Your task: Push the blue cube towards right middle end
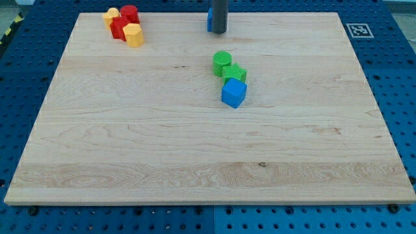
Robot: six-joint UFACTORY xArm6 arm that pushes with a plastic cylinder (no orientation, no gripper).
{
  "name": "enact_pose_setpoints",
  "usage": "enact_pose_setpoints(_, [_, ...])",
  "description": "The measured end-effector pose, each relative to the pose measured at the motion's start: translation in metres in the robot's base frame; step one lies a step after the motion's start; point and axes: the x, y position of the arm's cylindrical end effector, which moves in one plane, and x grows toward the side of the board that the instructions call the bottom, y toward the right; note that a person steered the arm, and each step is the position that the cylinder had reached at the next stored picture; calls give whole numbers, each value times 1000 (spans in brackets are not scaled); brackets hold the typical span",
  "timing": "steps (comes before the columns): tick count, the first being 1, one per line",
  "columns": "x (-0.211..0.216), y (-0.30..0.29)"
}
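Camera view: blue cube [234, 93] sitting mid-surface [130, 149], touching the green blocks [227, 67] just above it. My tip [218, 32] up at the view's top edge, well apart. No fingers here, just a rod. Best to come round to the cube's left face, then shove straight right.

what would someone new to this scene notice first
Probably the blue cube near the middle of the pale wooden board, touching a green star-like block and a green cylinder lined up above it. Next, the cluster of red blocks and yellow blocks at the view's top left. My tip stands at the top edge, apart from the cube, partly hiding another blue block.
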Motion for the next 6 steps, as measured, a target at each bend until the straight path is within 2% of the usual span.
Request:
enact_pose_setpoints(2, [-1, -4])
enact_pose_setpoints(4, [62, 5])
enact_pose_setpoints(6, [62, 10])
